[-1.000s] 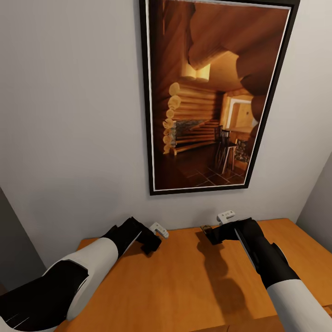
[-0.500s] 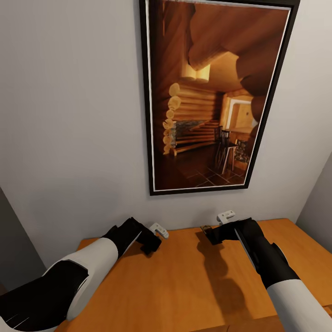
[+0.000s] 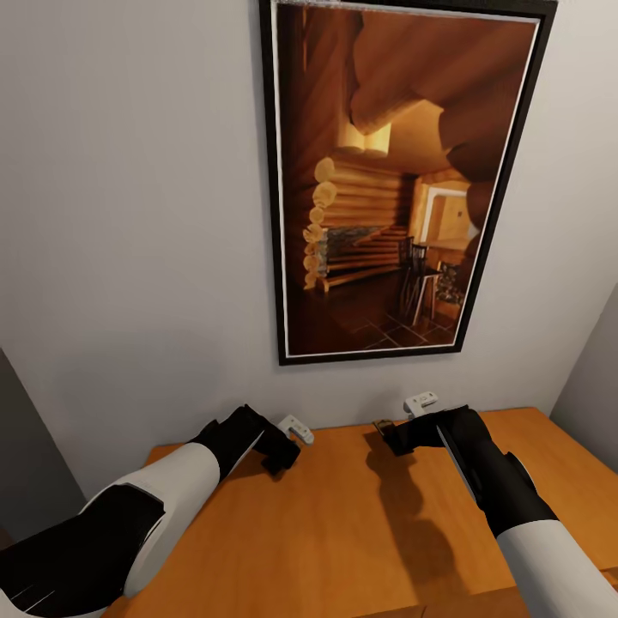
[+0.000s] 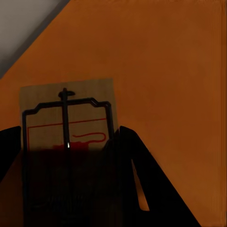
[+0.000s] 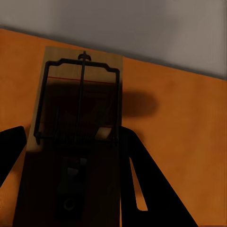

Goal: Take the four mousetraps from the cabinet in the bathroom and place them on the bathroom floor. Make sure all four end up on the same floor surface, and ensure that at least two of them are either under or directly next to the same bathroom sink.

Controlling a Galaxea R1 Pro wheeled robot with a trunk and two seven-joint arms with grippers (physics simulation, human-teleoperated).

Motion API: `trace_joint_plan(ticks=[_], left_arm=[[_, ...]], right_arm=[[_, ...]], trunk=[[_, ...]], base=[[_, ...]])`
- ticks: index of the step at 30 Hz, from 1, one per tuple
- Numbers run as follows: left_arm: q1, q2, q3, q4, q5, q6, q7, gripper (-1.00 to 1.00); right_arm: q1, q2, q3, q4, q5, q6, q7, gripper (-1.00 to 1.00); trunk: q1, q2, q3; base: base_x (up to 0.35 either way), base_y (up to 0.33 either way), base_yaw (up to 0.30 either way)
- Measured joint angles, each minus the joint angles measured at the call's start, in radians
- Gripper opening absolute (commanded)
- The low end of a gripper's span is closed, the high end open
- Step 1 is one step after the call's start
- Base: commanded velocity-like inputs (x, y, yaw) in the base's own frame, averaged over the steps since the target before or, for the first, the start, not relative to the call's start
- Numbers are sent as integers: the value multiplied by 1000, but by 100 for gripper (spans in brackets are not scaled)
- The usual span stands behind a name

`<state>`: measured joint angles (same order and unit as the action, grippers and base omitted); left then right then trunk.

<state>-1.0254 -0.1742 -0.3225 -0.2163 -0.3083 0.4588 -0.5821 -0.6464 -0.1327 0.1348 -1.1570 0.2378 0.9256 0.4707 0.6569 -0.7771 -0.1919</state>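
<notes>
Over the orange-brown cabinet top (image 3: 343, 524), close to the wall, I hold both arms. My left gripper (image 3: 281, 453) is shut on a tan mousetrap (image 4: 66, 116) with a black wire and red print, its board pinched between the dark fingers (image 4: 135, 179). My right gripper (image 3: 388, 433) is shut on a second mousetrap (image 5: 80, 90), whose tan tip (image 3: 383, 425) pokes out in the head view. Its shadow falls on the wood below. The bathroom floor and the other traps are out of view.
A large black-framed picture of a log cabin (image 3: 403, 172) hangs on the grey wall (image 3: 129, 215) just behind the cabinet. A grey wall corner (image 3: 594, 378) closes the right side and a dark panel (image 3: 26, 463) stands at the left.
The wall picture has shifted a trifle in the head view, so the camera moved slightly. Both arms and their traps have kept their places.
</notes>
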Motion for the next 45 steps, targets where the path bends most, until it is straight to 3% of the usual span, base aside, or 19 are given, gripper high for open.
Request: trace_joint_plan(ticks=[32,45], left_arm=[[0,0,0,-1,0,-2,5,-100],[0,0,-1,-1,0,-2,5,-100]], right_arm=[[0,0,0,2,-1,0,1,-100],[0,0,1,2,-1,0,1,-100]], trunk=[[-123,225,101],[-172,316,142]], base=[[-4,0,0],[-290,0,0]])
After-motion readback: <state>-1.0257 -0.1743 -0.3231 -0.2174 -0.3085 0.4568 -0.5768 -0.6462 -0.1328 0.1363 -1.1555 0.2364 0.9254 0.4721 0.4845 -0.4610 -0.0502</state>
